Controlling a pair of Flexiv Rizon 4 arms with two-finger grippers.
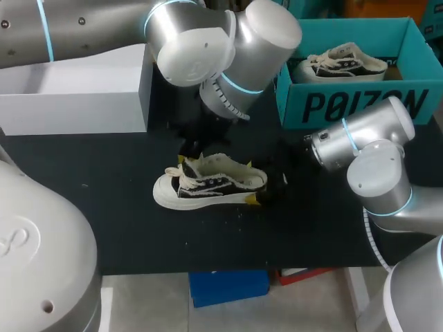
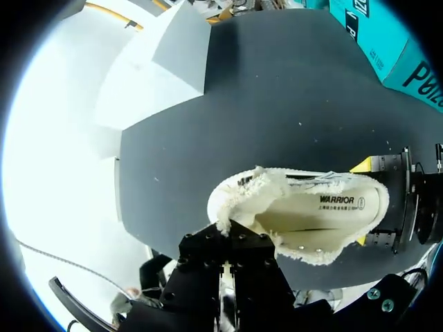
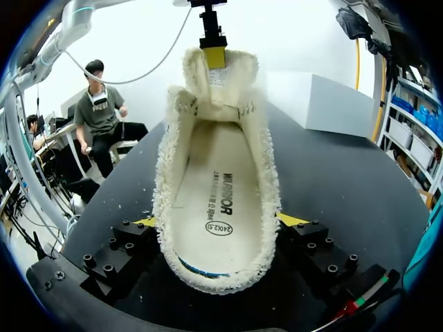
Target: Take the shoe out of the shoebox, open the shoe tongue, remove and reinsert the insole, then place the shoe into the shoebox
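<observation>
**With a gripper at each end: slip risk**

Black-and-white fleecy canvas shoe (image 1: 211, 185) on black desk (image 1: 124, 207), near-left of teal cardboard shoebox (image 1: 360, 104). Right gripper (image 3: 220, 228) jaws are open around its heel (image 3: 221, 277); left gripper (image 1: 185, 159) at tongue (image 3: 211, 90), jaws' state unclear. A weak pinch could let the tongue slip and cover the insole (image 3: 218, 200).

This is a robotics laboratory, at a work station set up for handling trials. Two large silver arms with light-blue rings at their joints, the left arm (image 1: 194, 41) and the right arm (image 1: 374, 166), reach over a desk (image 1: 104, 180) covered with a plain black mat. The things on the desk look like trial objects: one shoe (image 1: 208, 187), a teal shoebox (image 1: 360, 104) with a second shoe (image 1: 339, 62) inside, and a plain white box (image 1: 69, 97).
</observation>
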